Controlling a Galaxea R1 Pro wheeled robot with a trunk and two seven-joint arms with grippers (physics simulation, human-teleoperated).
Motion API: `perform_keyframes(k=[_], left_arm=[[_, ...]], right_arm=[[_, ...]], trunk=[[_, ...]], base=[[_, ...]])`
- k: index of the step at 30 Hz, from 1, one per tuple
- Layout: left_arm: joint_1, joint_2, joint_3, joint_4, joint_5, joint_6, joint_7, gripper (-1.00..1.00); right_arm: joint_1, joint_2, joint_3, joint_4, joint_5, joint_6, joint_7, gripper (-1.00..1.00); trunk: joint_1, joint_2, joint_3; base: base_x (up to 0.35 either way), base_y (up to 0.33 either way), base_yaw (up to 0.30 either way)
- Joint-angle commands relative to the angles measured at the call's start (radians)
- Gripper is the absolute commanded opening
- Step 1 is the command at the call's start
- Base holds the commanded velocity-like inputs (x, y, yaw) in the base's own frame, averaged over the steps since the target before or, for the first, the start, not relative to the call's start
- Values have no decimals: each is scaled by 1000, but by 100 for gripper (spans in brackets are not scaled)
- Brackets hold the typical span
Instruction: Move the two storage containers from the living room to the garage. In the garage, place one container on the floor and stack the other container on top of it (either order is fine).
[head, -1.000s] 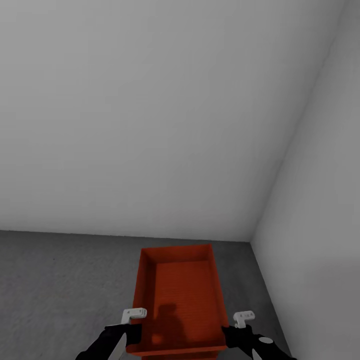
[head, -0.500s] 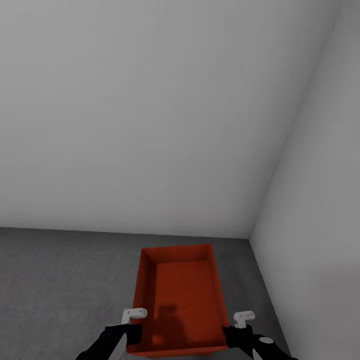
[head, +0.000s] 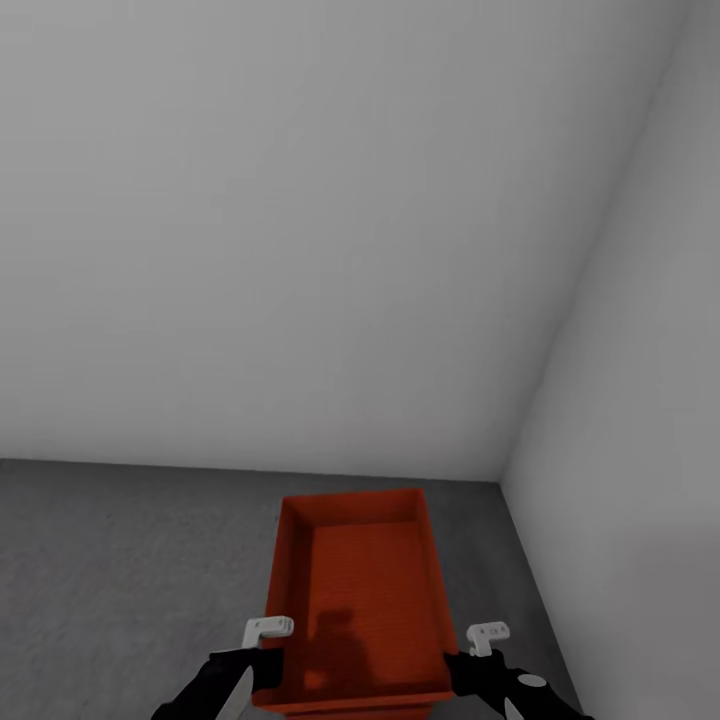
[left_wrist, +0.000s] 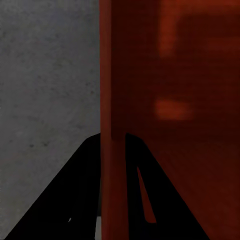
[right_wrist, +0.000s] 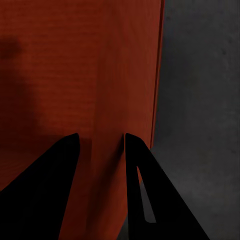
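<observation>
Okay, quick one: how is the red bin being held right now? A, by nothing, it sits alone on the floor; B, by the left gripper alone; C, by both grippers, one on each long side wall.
C: the left gripper and the right gripper each straddle a side wall of the red bin.

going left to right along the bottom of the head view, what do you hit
concrete floor → left pincer → storage container → right pincer → right-hand wall
</observation>
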Motion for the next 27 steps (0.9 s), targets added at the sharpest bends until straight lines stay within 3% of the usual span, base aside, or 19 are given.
perform_keyframes(k=[1, 27], left_arm=[[-1, 0, 8, -15, -24, -65, 39, -100], [-1, 0, 8, -15, -22, -65, 39, -100]], right_arm=[[1, 21, 40, 3, -4, -5, 18, -100], [1, 21, 40, 3, -4, -5, 16, -100]], trunk=[[0, -1, -1], [0, -1, -3]], base=[[30, 0, 0], [2, 0, 0]])
